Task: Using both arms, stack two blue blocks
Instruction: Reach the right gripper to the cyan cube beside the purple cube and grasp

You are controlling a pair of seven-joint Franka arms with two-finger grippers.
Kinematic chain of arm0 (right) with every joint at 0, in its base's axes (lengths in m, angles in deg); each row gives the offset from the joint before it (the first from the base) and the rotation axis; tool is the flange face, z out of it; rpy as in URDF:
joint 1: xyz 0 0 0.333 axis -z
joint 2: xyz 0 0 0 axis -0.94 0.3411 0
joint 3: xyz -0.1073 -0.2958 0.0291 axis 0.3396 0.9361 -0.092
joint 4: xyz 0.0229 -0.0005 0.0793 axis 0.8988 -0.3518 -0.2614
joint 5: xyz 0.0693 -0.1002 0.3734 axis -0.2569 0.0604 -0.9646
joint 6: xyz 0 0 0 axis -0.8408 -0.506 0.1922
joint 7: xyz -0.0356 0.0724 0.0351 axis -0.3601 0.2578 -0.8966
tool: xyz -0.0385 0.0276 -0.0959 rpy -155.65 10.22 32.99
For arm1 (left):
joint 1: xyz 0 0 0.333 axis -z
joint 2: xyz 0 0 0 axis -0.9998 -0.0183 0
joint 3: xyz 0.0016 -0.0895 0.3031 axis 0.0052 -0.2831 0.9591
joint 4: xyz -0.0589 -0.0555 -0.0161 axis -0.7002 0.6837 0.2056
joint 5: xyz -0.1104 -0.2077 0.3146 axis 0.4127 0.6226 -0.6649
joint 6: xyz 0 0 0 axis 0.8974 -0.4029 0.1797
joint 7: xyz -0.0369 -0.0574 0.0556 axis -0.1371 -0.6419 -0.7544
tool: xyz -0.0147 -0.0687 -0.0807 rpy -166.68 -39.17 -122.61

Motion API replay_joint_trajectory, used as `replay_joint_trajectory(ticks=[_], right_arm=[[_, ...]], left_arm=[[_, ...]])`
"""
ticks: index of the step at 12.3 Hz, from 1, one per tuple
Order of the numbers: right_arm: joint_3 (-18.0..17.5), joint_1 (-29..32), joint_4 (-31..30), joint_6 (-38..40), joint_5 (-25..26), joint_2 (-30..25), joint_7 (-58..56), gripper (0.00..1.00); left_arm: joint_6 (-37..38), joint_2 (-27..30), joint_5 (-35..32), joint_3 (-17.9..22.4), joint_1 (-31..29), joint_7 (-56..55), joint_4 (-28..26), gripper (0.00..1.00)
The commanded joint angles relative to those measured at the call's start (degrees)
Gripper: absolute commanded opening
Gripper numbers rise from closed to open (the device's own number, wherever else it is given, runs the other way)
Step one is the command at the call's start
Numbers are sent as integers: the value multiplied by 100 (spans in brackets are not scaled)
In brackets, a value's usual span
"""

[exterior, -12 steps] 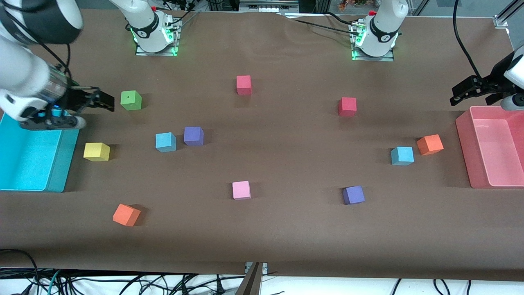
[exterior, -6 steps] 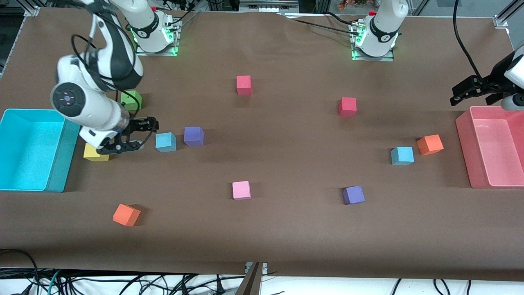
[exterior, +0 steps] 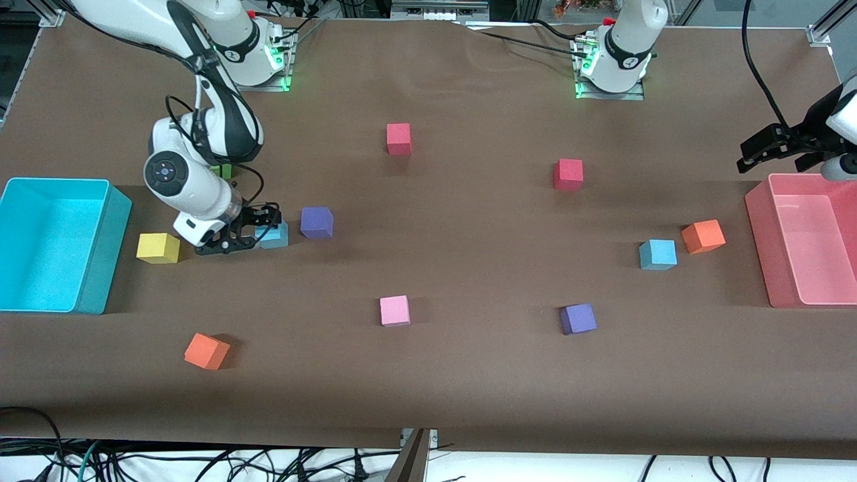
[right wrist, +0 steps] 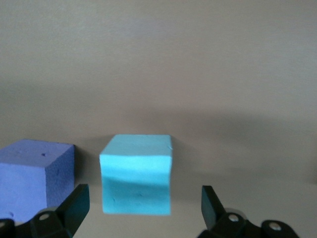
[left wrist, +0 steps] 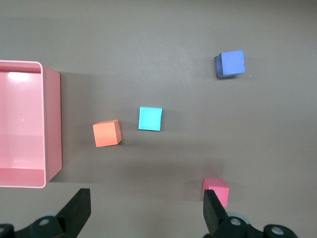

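One blue block [exterior: 276, 235] lies beside a purple cube [exterior: 316, 222] toward the right arm's end of the table. My right gripper [exterior: 262, 230] is low at it and open. In the right wrist view the block [right wrist: 136, 173] sits between the open fingers, closer to one, with the gripper [right wrist: 143, 213] empty. The other blue block [exterior: 657, 254] lies by an orange cube [exterior: 703, 236]. My left gripper [exterior: 755, 156] waits open and empty in the air by the pink bin [exterior: 758, 227]. The left wrist view shows that block [left wrist: 150, 119] below the open gripper [left wrist: 146, 210].
A cyan bin [exterior: 110, 261] stands at the right arm's end. Loose cubes lie about: yellow [exterior: 158, 248], green [exterior: 225, 171] partly hidden by the arm, orange [exterior: 206, 351], pink [exterior: 394, 310], purple [exterior: 578, 318], red [exterior: 398, 138] and red [exterior: 568, 174].
My right arm has swung from over the cyan bin across to the blue block and come down to it, fingers open. The left arm has not moved.
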State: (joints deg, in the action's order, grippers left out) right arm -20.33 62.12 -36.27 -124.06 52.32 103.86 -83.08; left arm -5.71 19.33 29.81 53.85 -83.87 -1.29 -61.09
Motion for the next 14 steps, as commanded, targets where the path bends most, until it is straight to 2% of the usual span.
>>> replay_joint_trajectory(ticks=[1,5,6,7,8,10,12,14], right_arm=[[1,-120,-27,-282,-26,203,20,100],[1,-129,-28,-327,-17,327,2,98],[10,-129,-19,-336,27,353,-6,84],[10,-129,-19,-327,36,354,-32,53],[10,-129,-19,-327,45,388,-50,38],[10,-129,16,-318,62,389,-120,20],[10,-129,86,-239,62,301,-147,19],[10,-129,471,538,54,56,-147,20]], left_arm=[[91,11,79,1,-33,121,93,100],[91,20,79,1,-42,121,75,100],[91,20,79,1,-42,121,75,100],[91,20,79,1,-42,121,75,100],[91,11,79,1,-42,121,75,100],[91,11,79,10,-42,121,75,100],[91,11,79,1,-42,121,75,100],[91,2,79,19,-51,121,75,100]])
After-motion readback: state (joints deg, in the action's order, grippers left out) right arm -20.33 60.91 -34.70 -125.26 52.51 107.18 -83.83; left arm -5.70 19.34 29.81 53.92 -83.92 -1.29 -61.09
